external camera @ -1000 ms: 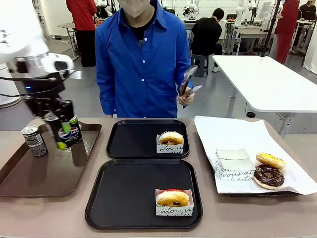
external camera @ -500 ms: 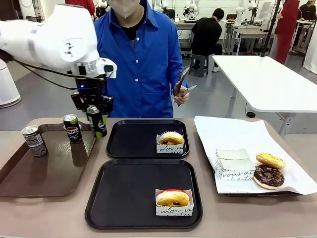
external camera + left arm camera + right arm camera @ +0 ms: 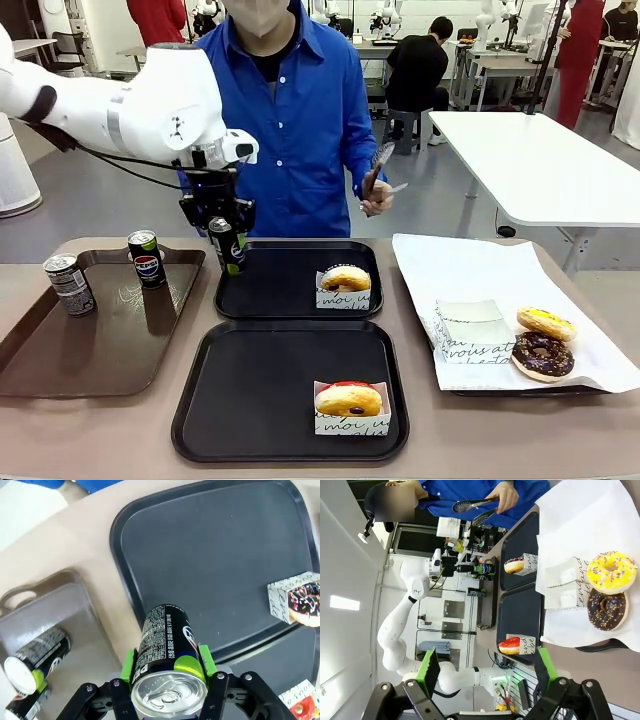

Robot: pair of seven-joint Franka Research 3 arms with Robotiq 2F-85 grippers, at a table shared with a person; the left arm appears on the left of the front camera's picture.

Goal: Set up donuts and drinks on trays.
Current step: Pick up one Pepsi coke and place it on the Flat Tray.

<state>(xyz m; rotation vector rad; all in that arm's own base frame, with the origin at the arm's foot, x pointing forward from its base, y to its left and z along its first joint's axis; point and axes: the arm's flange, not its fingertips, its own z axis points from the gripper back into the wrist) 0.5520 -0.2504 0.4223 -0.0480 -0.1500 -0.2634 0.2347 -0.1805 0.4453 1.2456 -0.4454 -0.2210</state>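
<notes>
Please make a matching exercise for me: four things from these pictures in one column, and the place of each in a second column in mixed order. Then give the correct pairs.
Things
1. red-iced donut
2. chocolate donut
3. tongs
4. rightmost soda can

Places
A. in the person's hand
B. gripped by the left claw
C. on the white paper
D. on the near black tray

Pairs: 1-D, 2-C, 3-A, 4-B

In left pincer (image 3: 167, 662): can (image 3: 165, 635), glossy black print, shiny metal top. Its pads (image 3: 206, 659): smooth green, rubbery look. Below pincer: black tray (image 3: 225, 555), matt plastic. Beside pincer: brown tray (image 3: 75, 620), glossier, w/ reflections.
</notes>
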